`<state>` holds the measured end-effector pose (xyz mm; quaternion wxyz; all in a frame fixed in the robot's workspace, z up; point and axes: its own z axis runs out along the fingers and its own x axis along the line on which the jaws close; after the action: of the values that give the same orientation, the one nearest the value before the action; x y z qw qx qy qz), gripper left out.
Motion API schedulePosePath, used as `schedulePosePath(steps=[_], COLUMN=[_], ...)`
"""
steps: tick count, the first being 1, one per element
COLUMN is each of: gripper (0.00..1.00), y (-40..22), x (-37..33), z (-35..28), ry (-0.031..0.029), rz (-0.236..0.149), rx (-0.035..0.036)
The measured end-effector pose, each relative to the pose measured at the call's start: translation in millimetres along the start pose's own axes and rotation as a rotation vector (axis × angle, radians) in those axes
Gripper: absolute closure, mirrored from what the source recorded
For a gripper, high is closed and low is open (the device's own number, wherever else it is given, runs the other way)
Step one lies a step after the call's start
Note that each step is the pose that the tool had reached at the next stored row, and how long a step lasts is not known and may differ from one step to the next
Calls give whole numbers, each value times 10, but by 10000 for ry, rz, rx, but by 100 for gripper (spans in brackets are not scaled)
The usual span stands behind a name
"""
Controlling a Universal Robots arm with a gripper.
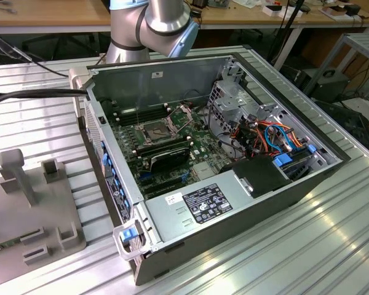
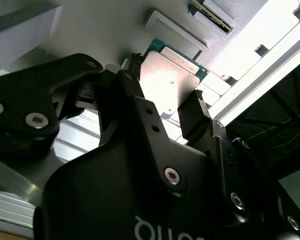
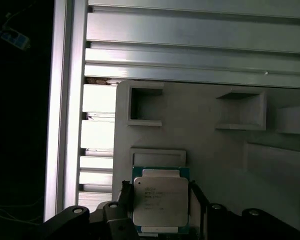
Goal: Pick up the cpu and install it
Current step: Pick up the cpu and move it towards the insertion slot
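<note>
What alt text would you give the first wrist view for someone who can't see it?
The gripper clamps a cpu by two opposite edges, with a grey fixture plate with rectangular pockets behind it. The plate lies on a ribbed aluminium table.

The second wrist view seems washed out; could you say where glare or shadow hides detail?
Second wrist view: glare whitens the square silver-lidded CPU and the aluminium rail; first wrist view: CPU evenly lit, blackness beside the rail; exterior view: even light.
</note>
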<state>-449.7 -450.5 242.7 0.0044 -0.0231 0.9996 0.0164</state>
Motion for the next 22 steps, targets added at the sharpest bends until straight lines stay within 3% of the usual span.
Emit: schedulePosePath(steps=[5, 22], gripper=[45, 45], y=[4, 5], x=[-1, -2], z=[-126, -161], ry=[0, -1], rz=[0, 0], rx=[1, 0])
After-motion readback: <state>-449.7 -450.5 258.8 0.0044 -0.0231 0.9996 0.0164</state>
